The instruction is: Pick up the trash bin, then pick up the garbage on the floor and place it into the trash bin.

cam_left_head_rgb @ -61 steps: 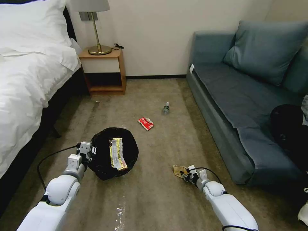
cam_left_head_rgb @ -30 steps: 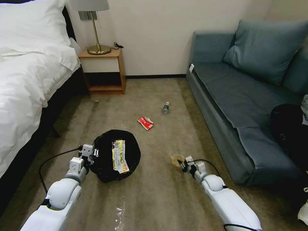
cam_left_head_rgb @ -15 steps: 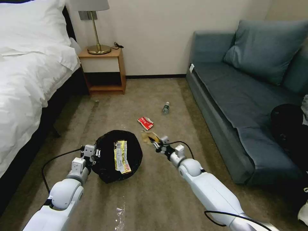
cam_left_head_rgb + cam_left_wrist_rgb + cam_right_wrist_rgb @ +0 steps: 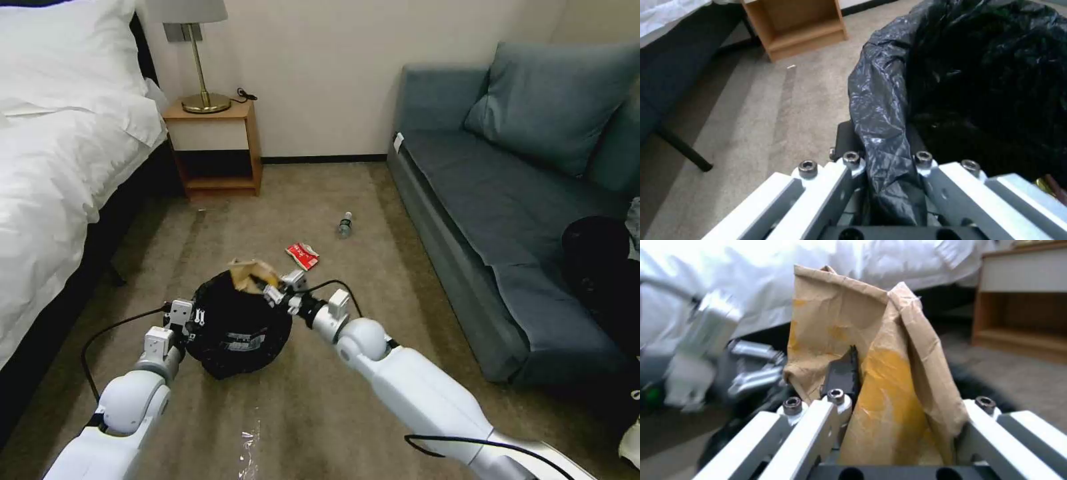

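While the left claw (image 4: 195,322) clamped the bag-lined rim of the trash bin (image 4: 235,333) and held it beside the bed (image 4: 60,173), the right claw (image 4: 267,288) pinched the crumpled brown paper bag (image 4: 248,272) over the bin's far rim. In the right wrist view the paper bag (image 4: 880,373) stood up between the jaws, gripped low down. A wrapper lay inside the bin.

Risk, as judged: the bag hung above the rim, not the middle of the opening. Released there, it could catch on the black liner (image 4: 889,110) and tip out onto the floor. Light, stiff paper might also cling to a claw pad on opening. The left grip held liner and rim together on one side only, so a knock from the right arm could shift or tilt the bin.

Room: open carpet lay ahead and to the right, as far as the sofa (image 4: 507,220). The red-and-white packet (image 4: 303,255) sat on the floor just beyond the bin, with the small clear bottle (image 4: 345,225) farther on; both were well apart from the nightstand (image 4: 217,143).
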Controlling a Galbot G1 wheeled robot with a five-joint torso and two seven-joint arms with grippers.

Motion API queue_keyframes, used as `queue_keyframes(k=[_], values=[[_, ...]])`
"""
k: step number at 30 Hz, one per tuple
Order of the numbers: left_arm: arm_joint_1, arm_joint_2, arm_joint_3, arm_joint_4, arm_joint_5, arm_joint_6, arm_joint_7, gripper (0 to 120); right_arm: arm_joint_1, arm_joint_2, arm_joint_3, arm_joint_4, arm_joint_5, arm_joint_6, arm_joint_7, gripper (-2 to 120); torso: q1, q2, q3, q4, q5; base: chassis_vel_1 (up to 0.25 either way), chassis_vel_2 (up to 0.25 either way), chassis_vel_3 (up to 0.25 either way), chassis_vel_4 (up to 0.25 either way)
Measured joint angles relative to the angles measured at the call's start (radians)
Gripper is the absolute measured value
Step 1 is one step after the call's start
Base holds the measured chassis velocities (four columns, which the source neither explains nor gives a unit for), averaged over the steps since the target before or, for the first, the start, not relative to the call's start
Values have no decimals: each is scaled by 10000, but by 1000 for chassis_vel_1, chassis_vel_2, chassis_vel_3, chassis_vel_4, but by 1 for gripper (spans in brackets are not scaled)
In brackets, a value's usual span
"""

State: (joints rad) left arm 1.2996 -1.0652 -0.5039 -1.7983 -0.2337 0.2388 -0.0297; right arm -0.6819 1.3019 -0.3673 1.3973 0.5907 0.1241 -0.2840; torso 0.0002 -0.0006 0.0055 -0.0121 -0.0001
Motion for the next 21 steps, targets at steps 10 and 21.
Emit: queue_keyframes(k=[10,21], values=[[120,-111,-35,-19,50,-30,11,5,-391,311,-389,-610,-649,207,512,23,0,-1,0,0,0,0,0,0,0],[23,-114,-24,81,31,-36,23,5,-253,377,-260,-1103,-825,291,563,64,0,-1,0,-1,1,0,0,0,0]])
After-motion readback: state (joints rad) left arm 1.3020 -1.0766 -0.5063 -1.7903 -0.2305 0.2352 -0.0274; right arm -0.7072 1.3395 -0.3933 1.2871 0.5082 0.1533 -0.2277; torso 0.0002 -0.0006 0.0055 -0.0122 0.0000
